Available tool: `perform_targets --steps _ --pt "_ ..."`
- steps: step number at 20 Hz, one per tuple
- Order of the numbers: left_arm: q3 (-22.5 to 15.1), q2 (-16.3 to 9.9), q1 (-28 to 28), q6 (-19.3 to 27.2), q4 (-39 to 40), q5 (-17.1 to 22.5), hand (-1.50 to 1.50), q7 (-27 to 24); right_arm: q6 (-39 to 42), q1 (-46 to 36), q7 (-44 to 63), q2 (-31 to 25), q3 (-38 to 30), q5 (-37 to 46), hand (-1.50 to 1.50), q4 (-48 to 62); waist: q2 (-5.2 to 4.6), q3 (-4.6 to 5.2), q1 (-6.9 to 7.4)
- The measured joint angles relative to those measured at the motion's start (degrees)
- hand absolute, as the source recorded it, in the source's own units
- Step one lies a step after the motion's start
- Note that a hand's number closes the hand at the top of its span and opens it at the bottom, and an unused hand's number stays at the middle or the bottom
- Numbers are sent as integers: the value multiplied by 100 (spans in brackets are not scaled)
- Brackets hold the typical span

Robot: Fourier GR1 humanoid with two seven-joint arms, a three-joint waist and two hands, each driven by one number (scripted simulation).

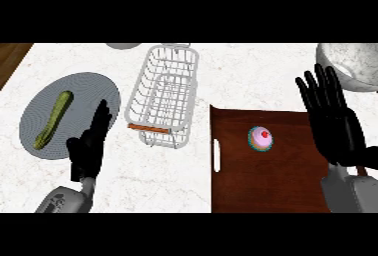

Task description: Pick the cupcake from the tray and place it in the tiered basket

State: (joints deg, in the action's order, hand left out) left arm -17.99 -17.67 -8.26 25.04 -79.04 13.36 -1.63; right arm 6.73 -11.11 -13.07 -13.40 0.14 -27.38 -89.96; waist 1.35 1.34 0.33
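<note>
A cupcake (pixel 260 138) with pink frosting and a red top sits on the dark brown tray (pixel 288 185) at the lower right. The white wire tiered basket (pixel 164 95) stands on the counter left of the tray, and nothing shows in it. My right hand (pixel 334 122) is open with straight fingers, over the tray's right side, to the right of the cupcake and apart from it. My left hand (pixel 90 145) is open at the lower left, beside the grey plate.
A grey plate (pixel 81 90) at the left holds a green cucumber (pixel 53 120). A marbled grey bowl (pixel 354 62) sits at the upper right corner. A small grey object (pixel 123 45) shows at the top edge. Wooden floor borders the counter's left corner.
</note>
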Motion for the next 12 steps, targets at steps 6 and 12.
perform_targets --steps 6,12 --pt "174 -382 -31 -494 -183 206 0 183 1232 -259 -45 -299 906 190 150 -620 -73 -103 77" --pt "323 -689 147 -1064 -427 587 0 468 62 40 367 -427 1026 1748 -150 -250 -102 -112 -1"
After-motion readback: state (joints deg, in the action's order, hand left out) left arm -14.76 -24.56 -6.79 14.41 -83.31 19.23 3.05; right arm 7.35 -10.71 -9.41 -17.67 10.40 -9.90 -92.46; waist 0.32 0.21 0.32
